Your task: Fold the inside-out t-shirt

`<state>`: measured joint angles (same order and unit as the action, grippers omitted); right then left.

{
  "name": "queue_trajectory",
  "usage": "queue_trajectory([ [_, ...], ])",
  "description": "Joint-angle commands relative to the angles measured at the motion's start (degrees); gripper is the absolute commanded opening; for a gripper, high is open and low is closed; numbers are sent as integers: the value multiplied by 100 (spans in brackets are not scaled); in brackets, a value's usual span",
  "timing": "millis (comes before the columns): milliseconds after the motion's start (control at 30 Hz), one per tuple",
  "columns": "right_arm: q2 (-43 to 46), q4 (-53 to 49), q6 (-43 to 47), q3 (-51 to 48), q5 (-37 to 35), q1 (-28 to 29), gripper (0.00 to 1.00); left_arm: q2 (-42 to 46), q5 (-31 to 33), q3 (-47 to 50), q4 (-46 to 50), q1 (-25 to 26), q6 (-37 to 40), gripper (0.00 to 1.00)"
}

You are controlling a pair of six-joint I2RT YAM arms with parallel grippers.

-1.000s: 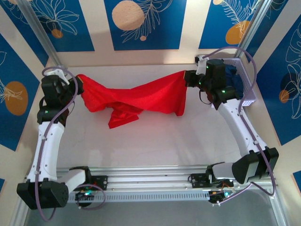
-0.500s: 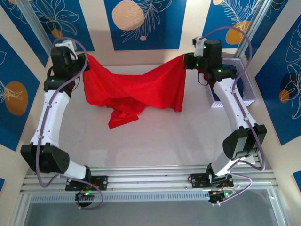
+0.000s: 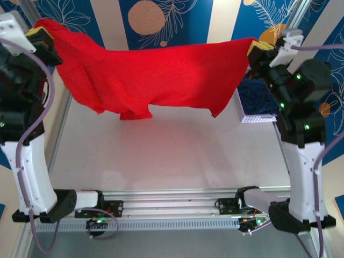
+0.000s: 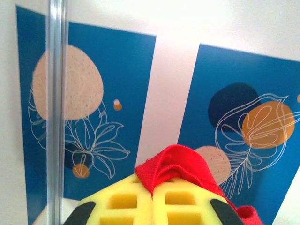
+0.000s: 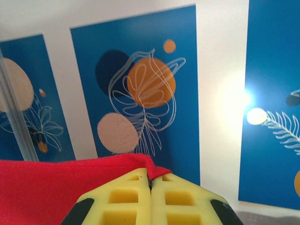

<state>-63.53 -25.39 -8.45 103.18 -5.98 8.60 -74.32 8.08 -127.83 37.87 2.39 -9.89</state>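
- The t-shirt (image 3: 156,80) hangs in the air above the far half of the table (image 3: 161,161), spread out like a banner, and as far as I can tell it is clear of the surface.
- The left gripper (image 3: 42,33) is clenched on the shirt's upper left corner. In its wrist view the yellow pads (image 4: 122,201) meet, with a bunch of red cloth poking out between them.
- The right gripper (image 3: 258,49) is clamped on the upper right corner. In its wrist view the red edge runs off to the left from the closed pads (image 5: 126,201).
- The shirt's long axis runs left to right from one gripper to the other. The top edge is nearly taut, with a slight dip in the middle.
- Neither arm is nearer, as each holds one end and the cloth lies inward of both.
- The body drops down towards the table, and the lower edge is uneven. A flap hangs lowest left of the middle, and a pointed corner hangs at the right.
- I cannot tell which edge is the collar.
- I would guess that laying it down comes next. That depends on the two ends staying level and apart, or the low flap may land first and tuck under.
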Motion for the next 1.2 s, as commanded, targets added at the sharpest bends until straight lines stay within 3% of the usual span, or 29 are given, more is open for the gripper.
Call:
queue_trajectory([
  [0, 103, -191, 28, -78, -27, -28, 0, -29, 171, -167, 430, -11, 237, 0],
  [167, -167, -184, 95, -470, -149, -35, 0, -517, 436, -10, 731, -16, 368, 0],
  [333, -1016, 161, 33, -440, -42, -116, 0, -1303, 435, -39, 575, -21, 455, 0],
  [500, -1827, 313, -67, 125, 145, -140, 0, -2214, 299, -920, 793, -63, 435, 0],
  [667, -2310, 195, -173, 790, 407, -131, 0, -2546, 61, -1641, 877, -81, 375, 0],
  [933, -1886, -97, -36, 893, 523, -41, 0, -1833, -342, -1672, 940, -81, 307, 0],
  [1167, -470, -135, 82, 172, 349, 80, 0, -274, -700, -707, 553, -73, 238, 0],
])
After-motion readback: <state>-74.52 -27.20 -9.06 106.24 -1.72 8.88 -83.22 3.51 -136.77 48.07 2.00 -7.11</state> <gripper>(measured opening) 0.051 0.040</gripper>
